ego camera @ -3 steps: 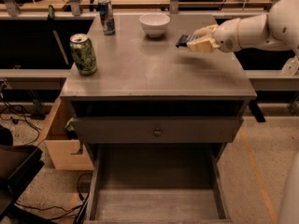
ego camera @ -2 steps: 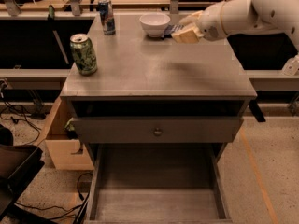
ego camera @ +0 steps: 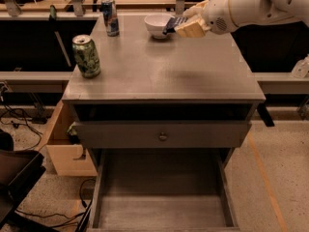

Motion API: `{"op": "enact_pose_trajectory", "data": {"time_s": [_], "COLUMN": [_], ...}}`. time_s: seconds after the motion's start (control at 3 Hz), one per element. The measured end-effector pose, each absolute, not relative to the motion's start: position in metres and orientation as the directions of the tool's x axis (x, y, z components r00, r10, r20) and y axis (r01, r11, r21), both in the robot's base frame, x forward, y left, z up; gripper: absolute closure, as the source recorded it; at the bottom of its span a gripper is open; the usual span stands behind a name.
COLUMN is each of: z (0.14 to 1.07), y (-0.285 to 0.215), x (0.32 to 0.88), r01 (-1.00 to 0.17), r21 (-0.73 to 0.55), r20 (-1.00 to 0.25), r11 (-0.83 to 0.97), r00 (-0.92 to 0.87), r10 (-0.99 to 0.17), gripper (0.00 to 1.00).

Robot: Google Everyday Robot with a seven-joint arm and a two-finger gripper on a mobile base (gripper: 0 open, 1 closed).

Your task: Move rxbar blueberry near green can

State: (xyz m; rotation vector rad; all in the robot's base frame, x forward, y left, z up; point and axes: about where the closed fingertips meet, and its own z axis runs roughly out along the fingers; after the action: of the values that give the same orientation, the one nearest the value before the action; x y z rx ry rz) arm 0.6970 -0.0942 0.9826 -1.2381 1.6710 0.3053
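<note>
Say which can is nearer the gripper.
The slim blue can at the back. The gripper, holding the rxbar blueberry, hangs right of the bowl; the green can stands farther left.

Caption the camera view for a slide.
Gripper holds the rxbar blueberry above the table by the white bowl; the green can stands apart, upright.
</note>
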Motion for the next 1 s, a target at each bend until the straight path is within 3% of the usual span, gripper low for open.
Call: {"op": "enact_pose_trajectory", "data": {"time_s": [0.33,1.0], "z": [0.969,0.929], "y": [-0.078,0.006], "x": [0.698,0.701], "r01": [-0.846,-0.919], "r21": [-0.301,-0.195], "r20": [-0.849,-0.93], "r11": [0.44,0.344], "r00": [0.029,0.061], "r10": [-0.527,-0.364], "gripper": [1.0,1.0]}}
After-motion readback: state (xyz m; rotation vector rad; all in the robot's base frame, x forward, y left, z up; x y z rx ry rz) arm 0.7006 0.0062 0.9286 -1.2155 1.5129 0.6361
